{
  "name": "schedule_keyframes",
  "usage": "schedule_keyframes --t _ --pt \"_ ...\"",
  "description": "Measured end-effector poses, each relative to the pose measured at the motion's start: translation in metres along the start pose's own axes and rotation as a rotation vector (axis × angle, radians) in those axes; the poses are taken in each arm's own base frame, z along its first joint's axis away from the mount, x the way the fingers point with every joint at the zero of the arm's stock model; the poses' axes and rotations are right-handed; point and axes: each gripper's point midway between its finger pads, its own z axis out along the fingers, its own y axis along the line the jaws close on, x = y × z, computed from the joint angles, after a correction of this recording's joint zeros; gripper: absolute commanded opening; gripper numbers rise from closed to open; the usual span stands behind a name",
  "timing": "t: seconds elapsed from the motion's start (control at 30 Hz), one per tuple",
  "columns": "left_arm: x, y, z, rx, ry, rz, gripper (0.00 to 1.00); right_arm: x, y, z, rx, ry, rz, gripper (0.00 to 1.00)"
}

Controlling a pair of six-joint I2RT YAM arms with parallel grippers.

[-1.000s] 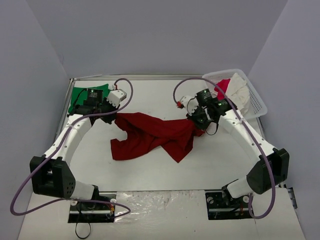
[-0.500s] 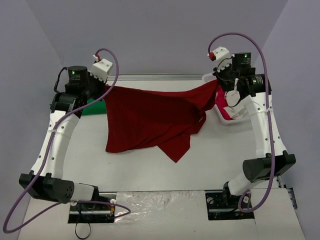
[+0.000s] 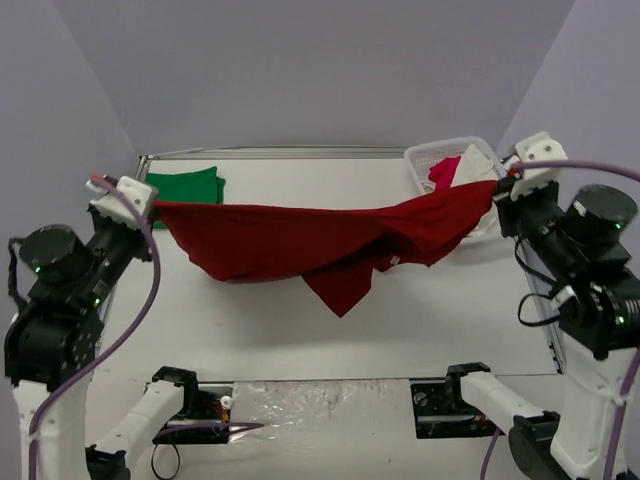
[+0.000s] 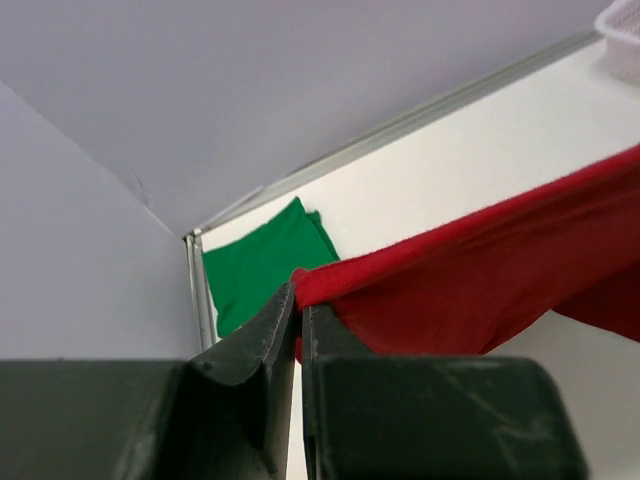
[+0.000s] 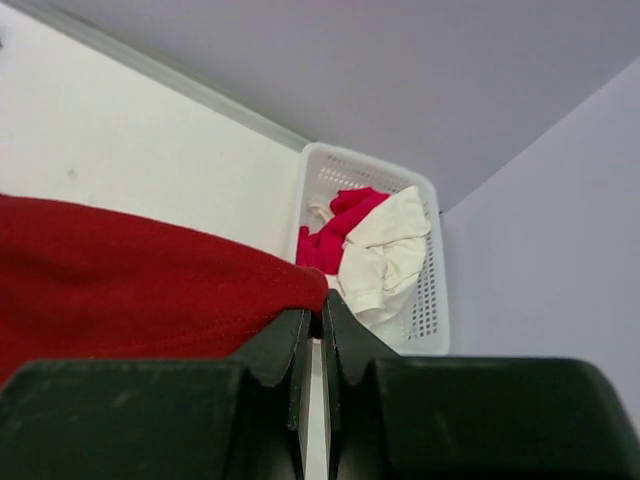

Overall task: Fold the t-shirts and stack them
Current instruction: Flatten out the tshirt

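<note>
Over the white table (image 3: 300, 330), the dark red t-shirt (image 3: 290, 240), crumpled a second ago, now hangs stretched between left gripper (image 4: 298, 300) and right gripper (image 5: 322, 310), each clamped on an edge. I'd say it's ready for laying flat. The green t-shirt (image 3: 185, 185) lies far left.

White table (image 3: 300, 330) between plain lavender-grey walls (image 3: 320, 70)

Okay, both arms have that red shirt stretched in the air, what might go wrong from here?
The left tool and right tool each pinch only a thin edge of the dark red t-shirt, so it may slip. Its middle hangs bunched with a loose flap, so it could land creased. Its right end is by the basket and might snag.
</note>
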Motion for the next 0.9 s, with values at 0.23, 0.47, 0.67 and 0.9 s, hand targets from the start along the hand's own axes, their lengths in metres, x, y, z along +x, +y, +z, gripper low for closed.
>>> schedule_keyframes --t 0.23,0.47,0.67,0.9 --pt "-0.048 0.009 -0.073 -0.063 -0.164 0.023 0.02 -0.032 -0.014 -0.062 0.080 -0.138 0.024 0.00" --pt "-0.068 0.021 -0.047 -0.076 -0.171 0.031 0.02 -0.068 -0.044 -0.024 0.117 -0.161 0.032 0.00" --pt "-0.008 0.024 0.077 -0.045 0.042 0.030 0.02 -0.032 -0.069 0.104 0.111 0.008 0.063 0.00" --pt "0.156 0.019 0.236 -0.011 0.412 0.045 0.08 0.087 -0.051 0.259 0.077 0.327 0.063 0.03"
